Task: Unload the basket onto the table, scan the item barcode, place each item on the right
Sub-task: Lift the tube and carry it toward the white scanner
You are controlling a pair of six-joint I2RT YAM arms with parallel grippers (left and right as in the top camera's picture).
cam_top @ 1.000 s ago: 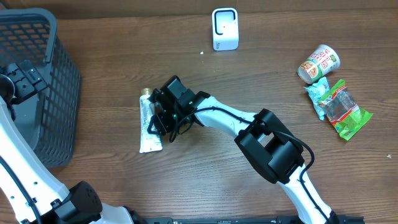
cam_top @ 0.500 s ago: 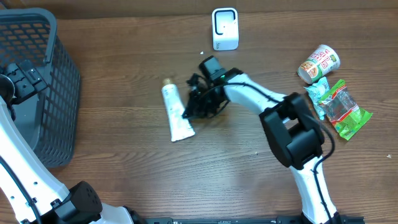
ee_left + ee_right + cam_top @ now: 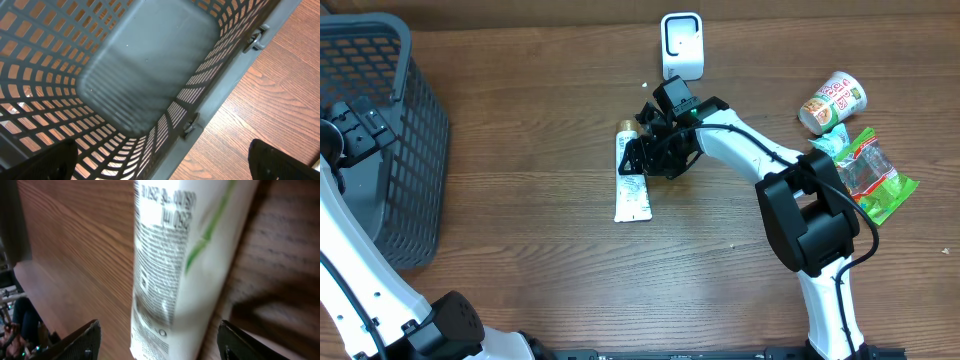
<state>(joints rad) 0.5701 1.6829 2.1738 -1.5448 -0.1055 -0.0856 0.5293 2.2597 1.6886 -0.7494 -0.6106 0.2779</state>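
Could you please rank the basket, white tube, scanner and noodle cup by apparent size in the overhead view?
1. Basket, by far the largest.
2. White tube, longer than the rest.
3. Scanner and noodle cup look about alike; I would not rank them.

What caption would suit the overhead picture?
Right gripper open around a white tube lying on the wooden table, near the white scanner.

Basket (image 3: 150, 65): grey plastic, lattice walls, solid floor, viewed from above looking in. Two small clips (image 3: 255, 38) on its right-hand wall.
Surface (image 3: 285, 95): brown wood grain, right of the basket.
Tool (image 3: 160, 165): dark fingertips (image 3: 280, 160) at the bottom corners, spread wide apart.
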